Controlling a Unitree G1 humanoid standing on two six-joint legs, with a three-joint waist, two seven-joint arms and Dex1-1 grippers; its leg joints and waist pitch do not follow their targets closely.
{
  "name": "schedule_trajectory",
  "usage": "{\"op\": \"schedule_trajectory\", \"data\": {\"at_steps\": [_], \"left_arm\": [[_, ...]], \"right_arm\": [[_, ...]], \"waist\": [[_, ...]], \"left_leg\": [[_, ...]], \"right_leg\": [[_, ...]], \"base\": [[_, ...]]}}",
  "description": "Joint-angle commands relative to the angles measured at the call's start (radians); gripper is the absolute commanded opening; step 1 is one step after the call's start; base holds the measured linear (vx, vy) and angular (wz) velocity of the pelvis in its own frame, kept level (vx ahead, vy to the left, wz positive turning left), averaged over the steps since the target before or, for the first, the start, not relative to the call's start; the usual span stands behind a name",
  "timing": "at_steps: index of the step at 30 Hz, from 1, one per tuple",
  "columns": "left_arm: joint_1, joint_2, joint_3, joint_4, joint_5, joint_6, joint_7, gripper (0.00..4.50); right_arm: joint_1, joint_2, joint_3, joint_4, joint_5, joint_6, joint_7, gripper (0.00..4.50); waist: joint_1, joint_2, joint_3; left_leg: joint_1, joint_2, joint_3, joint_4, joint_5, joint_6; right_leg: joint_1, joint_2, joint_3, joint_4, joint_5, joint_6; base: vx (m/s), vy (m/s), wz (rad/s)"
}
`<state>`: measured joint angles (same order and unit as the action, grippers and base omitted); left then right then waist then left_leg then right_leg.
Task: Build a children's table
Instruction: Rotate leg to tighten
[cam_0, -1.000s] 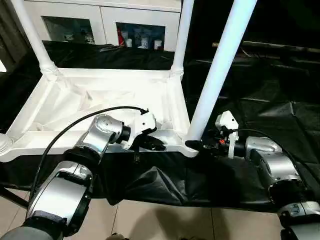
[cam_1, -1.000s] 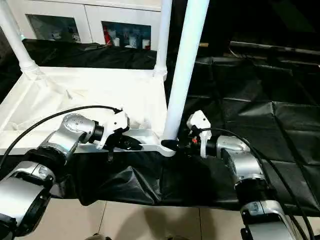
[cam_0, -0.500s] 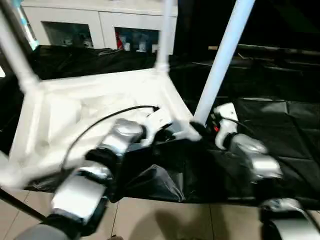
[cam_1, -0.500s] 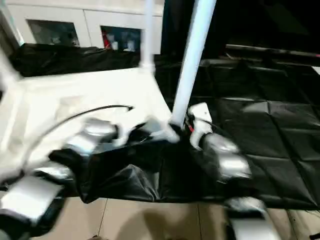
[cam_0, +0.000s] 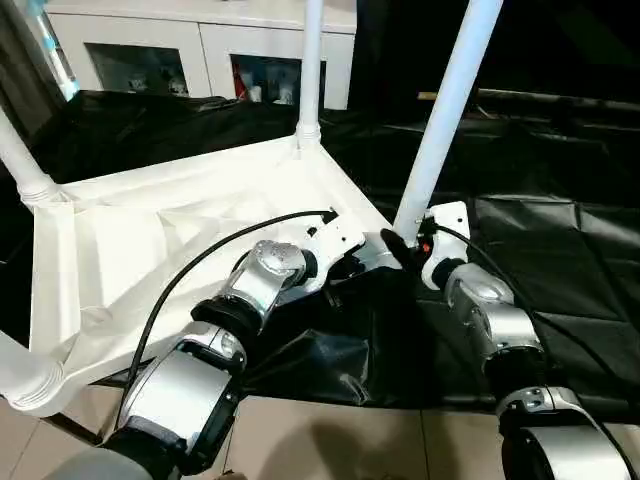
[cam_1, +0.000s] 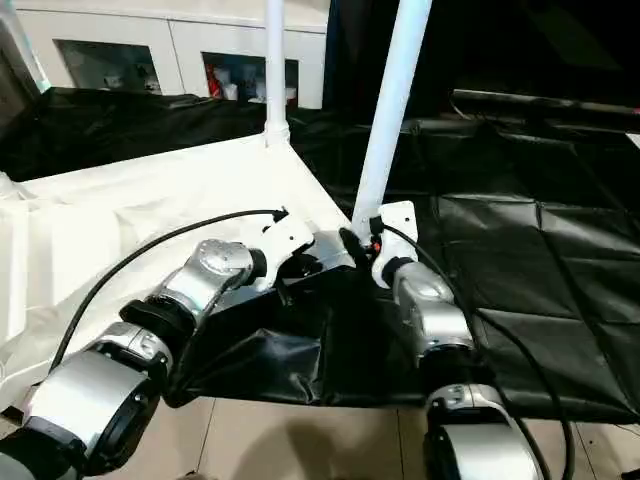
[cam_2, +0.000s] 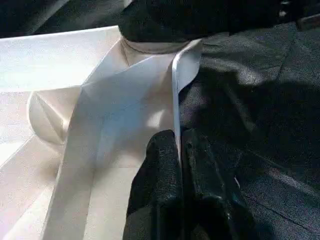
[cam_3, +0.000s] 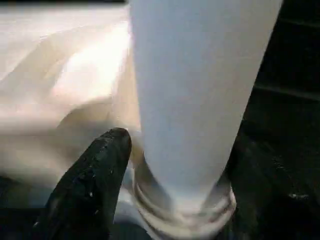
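The children's table (cam_0: 170, 230) lies upside down on a table draped in black cloth (cam_0: 560, 250), its ribbed underside facing up and its legs pointing upward. At the far left, one corner socket (cam_0: 30, 385) hangs out past the table's near edge over the tiled floor (cam_0: 330, 440), and a second leg (cam_0: 22, 160) rises from the far left corner. Further right, a third leg (cam_0: 310, 70) stands in the far corner socket, in front of a white glass-door cabinet (cam_0: 200, 45). The left tool (cam_2: 177, 150) is pinched shut on the thin rim of the tabletop, close to the near right corner, one black finger (cam_2: 160, 165) on each side of the edge. Just to its right, the fourth leg (cam_0: 445, 120) stands seated in the near right socket. The right tool (cam_0: 400, 248) sits at the foot of that leg, with one black finger (cam_3: 92, 185) beside the leg's ringed base; whether it grips the leg cannot be told.
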<state>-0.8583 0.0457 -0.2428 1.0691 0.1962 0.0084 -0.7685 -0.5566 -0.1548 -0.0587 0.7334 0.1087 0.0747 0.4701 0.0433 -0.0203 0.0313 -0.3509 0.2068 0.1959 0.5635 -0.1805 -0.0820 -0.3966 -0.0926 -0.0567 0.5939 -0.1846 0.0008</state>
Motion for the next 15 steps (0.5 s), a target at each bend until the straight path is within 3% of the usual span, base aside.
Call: {"op": "schedule_trajectory", "data": {"at_steps": [1,4,6,9,11,15], "left_arm": [[0.034,0.010,-0.053,0.006,0.000,-0.043,-0.144,0.00],[0.045,0.046,-0.052,-0.008,-0.007,-0.062,-0.228,0.00],[0.056,0.078,-0.056,-0.029,-0.019,-0.068,-0.317,0.00],[0.069,0.106,-0.056,-0.059,-0.045,-0.067,-0.416,0.00],[0.081,0.129,-0.056,-0.088,-0.068,-0.062,-0.497,0.00],[0.095,0.175,-0.060,-0.118,-0.087,-0.052,-0.589,0.00]], "right_arm": [[0.043,-0.028,0.111,-0.042,0.019,0.029,0.247,3.05],[0.071,-0.090,0.136,-0.092,0.034,0.026,0.381,3.05],[0.094,-0.139,0.158,-0.131,0.044,0.031,0.478,3.05],[0.106,-0.172,0.161,-0.158,0.061,0.048,0.549,3.05],[0.108,-0.193,0.156,-0.173,0.074,0.061,0.591,3.05],[0.117,-0.226,0.165,-0.203,0.094,0.084,0.657,3.05]], "waist": [[0.009,-0.008,-0.042],[0.010,-0.008,-0.043],[0.013,-0.008,-0.046],[0.017,-0.006,-0.046],[0.021,-0.006,-0.047],[0.028,0.000,-0.048]], "left_leg": [[-0.002,0.020,-0.010,-0.062,-0.287,0.077],[-0.010,0.022,-0.012,-0.063,-0.253,0.086],[-0.005,0.024,-0.011,-0.059,-0.226,0.087],[-0.008,0.026,-0.007,-0.057,-0.194,0.101],[-0.008,0.028,-0.008,-0.058,-0.186,0.101],[-0.002,0.032,-0.002,-0.052,-0.177,0.110]], "right_leg": [[0.040,-0.047,0.034,-0.093,-0.302,-0.177],[0.044,-0.050,0.033,-0.087,-0.286,-0.186],[0.044,-0.050,0.033,-0.082,-0.246,-0.206],[0.047,-0.045,0.031,-0.071,-0.158,-0.241],[0.050,-0.046,0.029,-0.068,-0.145,-0.252],[0.045,-0.044,0.030,-0.057,-0.066,-0.292]], "base": [[0.000,0.000,0.00],[0.000,0.000,0.00],[0.000,0.000,0.00],[0.000,0.000,0.00],[0.000,0.000,0.00],[0.000,0.000,0.00]]}}
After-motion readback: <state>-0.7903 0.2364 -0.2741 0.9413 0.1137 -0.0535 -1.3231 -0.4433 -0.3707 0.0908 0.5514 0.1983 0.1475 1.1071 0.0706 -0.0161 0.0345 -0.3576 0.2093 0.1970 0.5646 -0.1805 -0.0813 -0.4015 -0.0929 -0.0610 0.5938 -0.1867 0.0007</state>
